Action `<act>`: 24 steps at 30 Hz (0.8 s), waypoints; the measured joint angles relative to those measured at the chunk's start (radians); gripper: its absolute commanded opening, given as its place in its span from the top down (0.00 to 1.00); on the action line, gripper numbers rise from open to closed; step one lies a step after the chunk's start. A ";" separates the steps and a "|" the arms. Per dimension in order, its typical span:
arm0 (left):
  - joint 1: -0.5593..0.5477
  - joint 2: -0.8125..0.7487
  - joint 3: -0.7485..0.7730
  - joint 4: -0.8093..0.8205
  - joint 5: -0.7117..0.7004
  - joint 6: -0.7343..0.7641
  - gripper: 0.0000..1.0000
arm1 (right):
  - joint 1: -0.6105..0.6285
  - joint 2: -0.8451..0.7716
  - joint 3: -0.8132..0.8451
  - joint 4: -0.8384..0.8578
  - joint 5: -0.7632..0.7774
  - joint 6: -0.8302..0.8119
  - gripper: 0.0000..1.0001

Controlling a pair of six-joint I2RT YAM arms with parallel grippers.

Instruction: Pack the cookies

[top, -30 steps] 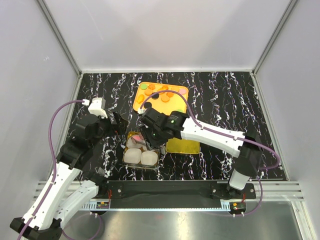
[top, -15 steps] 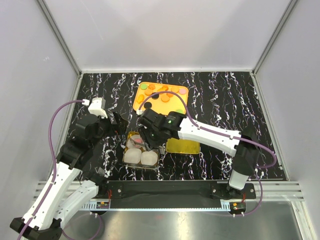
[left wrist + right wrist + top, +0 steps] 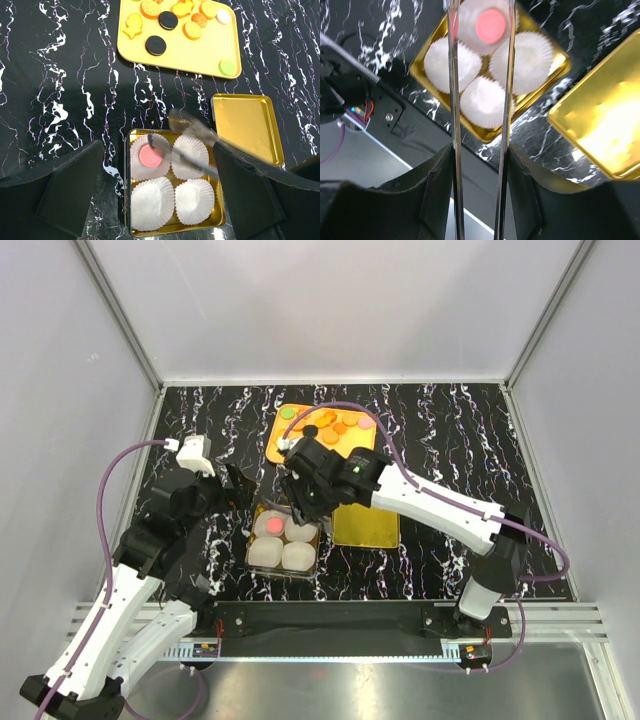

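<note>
A gold tin (image 3: 248, 552) holds several white paper cups. One pink cookie (image 3: 270, 525) lies in its back-left cup; it also shows in the left wrist view (image 3: 149, 156) and the right wrist view (image 3: 490, 25). More cookies (image 3: 335, 430) in orange, black, pink and green lie on a yellow tray (image 3: 272, 448). My right gripper (image 3: 298, 512) has long metal tweezer fingers (image 3: 452, 75); they stand apart and empty just above the pink cookie. My left gripper (image 3: 238, 488) is wide open and empty, left of the tin.
The tin's gold lid (image 3: 365, 528) lies right of the tin, also in the left wrist view (image 3: 247, 127). The tray (image 3: 200, 50) lies behind the tin on the black marble table. The enclosure walls stand on the left, right and back.
My right gripper has pulled up and back from the tin. The pink cookie it covered now lies free in the back-left cup. The left arm has not moved.
</note>
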 measured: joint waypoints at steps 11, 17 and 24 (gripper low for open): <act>0.000 0.000 0.000 0.000 0.000 0.000 0.01 | -0.237 0.150 0.185 -0.021 0.058 -0.076 0.47; 0.000 0.000 0.000 0.000 0.000 0.000 0.01 | -0.264 0.354 0.358 -0.035 0.099 -0.106 0.46; 0.000 0.000 0.000 0.000 0.000 0.000 0.01 | -0.284 0.496 0.464 -0.070 0.109 -0.121 0.45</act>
